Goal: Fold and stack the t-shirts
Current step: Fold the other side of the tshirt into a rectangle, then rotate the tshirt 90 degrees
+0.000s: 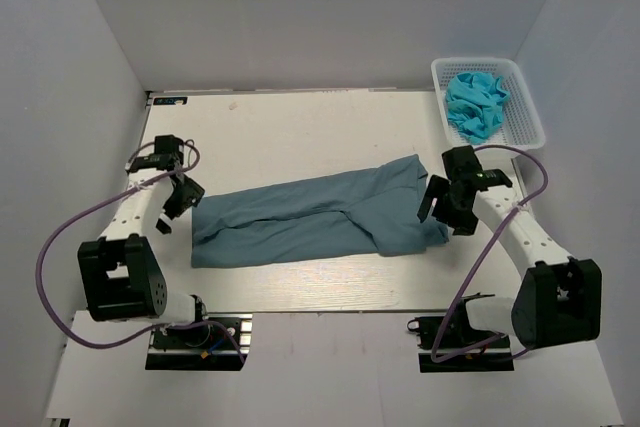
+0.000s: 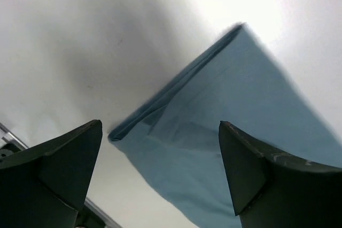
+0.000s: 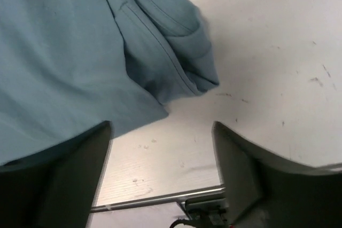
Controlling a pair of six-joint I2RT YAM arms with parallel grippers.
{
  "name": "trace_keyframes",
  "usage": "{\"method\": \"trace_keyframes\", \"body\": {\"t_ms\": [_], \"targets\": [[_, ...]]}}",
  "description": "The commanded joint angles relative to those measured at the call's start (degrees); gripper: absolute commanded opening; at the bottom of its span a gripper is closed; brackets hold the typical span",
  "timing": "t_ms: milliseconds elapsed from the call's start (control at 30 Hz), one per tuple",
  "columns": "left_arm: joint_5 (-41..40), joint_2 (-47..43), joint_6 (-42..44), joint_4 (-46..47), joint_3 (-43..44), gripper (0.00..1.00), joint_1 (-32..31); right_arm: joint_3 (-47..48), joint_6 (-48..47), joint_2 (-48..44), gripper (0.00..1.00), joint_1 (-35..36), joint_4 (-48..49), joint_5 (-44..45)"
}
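Note:
A slate-blue t-shirt [image 1: 310,215] lies folded into a long band across the middle of the table. My left gripper [image 1: 178,199] is open and empty just off the shirt's left end; the left wrist view shows that end's corner [image 2: 214,132] between the spread fingers. My right gripper [image 1: 440,209] is open and empty over the shirt's right end; the right wrist view shows the shirt [image 3: 80,57] with its hemmed sleeve at upper left and bare table between the fingers. A second, brighter turquoise shirt [image 1: 476,103] lies crumpled in the basket.
A white mesh basket [image 1: 525,112] stands at the table's back right corner. White walls close in the table at the left, back and right. The table's metal front rail [image 3: 160,200] shows in the right wrist view.

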Motion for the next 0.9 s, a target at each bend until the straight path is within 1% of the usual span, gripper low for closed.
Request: {"method": "trace_keyframes", "body": {"t_ms": [0, 100, 133, 167, 200, 233, 267, 300, 333, 433, 467, 533, 567, 633, 667, 733, 767, 800, 833, 867], "targets": [[-4.5, -6.1, -2.4, -5.1, 8.5, 1.00, 0.3, 2.9, -2.1, -3.0, 0.90, -0.2, -3.2, 2.7], [3.8, -6.8, 1.0, 1.8, 10.7, 1.00, -0.5, 5.2, -3.4, -2.7, 0.90, -0.1, 0.3, 0.1], [9.7, -6.8, 1.7, 3.9, 9.8, 1.00, -0.5, 6.3, -4.4, -2.3, 0.90, 0.2, 2.7, -1.0], [12.9, -5.9, 2.5, 9.2, 8.6, 1.00, -0.5, 6.3, -4.9, -2.0, 0.90, 0.3, 5.2, -6.3], [16.0, -5.3, 2.5, 11.7, 7.4, 1.00, -0.5, 6.4, -5.8, -1.6, 0.90, 0.3, 8.5, -8.2], [22.0, -4.3, 2.5, 13.9, 6.3, 1.00, -0.5, 5.9, -6.0, -1.5, 0.90, 0.4, 10.3, -12.7], [24.8, -3.2, 2.5, 16.0, 4.3, 1.00, -1.1, 5.1, -6.0, -1.2, 0.90, 0.6, 12.1, -14.8], [26.6, -1.9, 2.5, 19.1, 3.4, 1.00, -1.1, 4.9, -5.5, 0.2, 0.90, 0.8, 16.1, -18.3], [28.6, 0.8, 1.9, 20.2, 2.8, 1.00, -1.8, 4.6, -5.4, 0.8, 0.90, 1.0, 17.2, -20.6], [29.2, 5.5, 1.9, 22.5, -0.3, 1.00, -3.3, 4.1, -4.6, 5.0, 0.90, 1.8, 19.5, -23.3], [29.2, 6.5, 1.3, 22.5, -1.0, 1.00, -4.1, 3.5, -4.4, 7.8, 0.90, 2.2, 20.1, -23.4], [28.6, 8.3, 1.3, 23.1, -3.6, 1.00, -4.6, 3.0, -4.8, 10.0, 0.90, 2.6, 20.4, -22.6], [28.0, 9.9, 0.6, 23.1, -4.4, 1.00, -4.6, 2.4, -4.3, 13.5, 0.90, 2.8, 20.2, -22.1], [26.1, 11.5, 0.6, 20.6, -5.9, 1.00, -5.1, 2.3, -3.7, 16.0, 0.90, 2.8, 20.0, -20.1], [25.4, 12.2, -0.1, 19.5, -6.7, 1.00, -5.9, 3.4, -3.2, 20.3, 0.90, 2.9, 19.8, -20.1], [24.9, 12.7, -0.1, 17.3, -7.6, 1.00, -6.9, 4.7, -2.3, 23.3, 0.90, 2.7, 19.3, -19.9], [24.9, 12.7, -0.7, 16.5, -8.3, 1.00, -7.4, 6.7, -1.7, 27.8, 0.90, 2.9, 19.3, -20.1], [25.9, 12.7, -1.2, 15.4, -8.3, 1.00, -9.0, 9.1, -0.9, 29.2, 0.90, 2.9, 19.1, -19.7], [24.5, 12.2, -2.0, 14.0, -8.3, 1.00, -10.3, 11.9, -0.8, 32.4, 0.90, 3.0, 19.8, -18.0], [23.3, 11.6, -2.8, 10.5, -8.3, 1.00, -11.7, 13.8, -0.6, 36.1, 0.90, 2.9, 20.0, -17.4]]}}
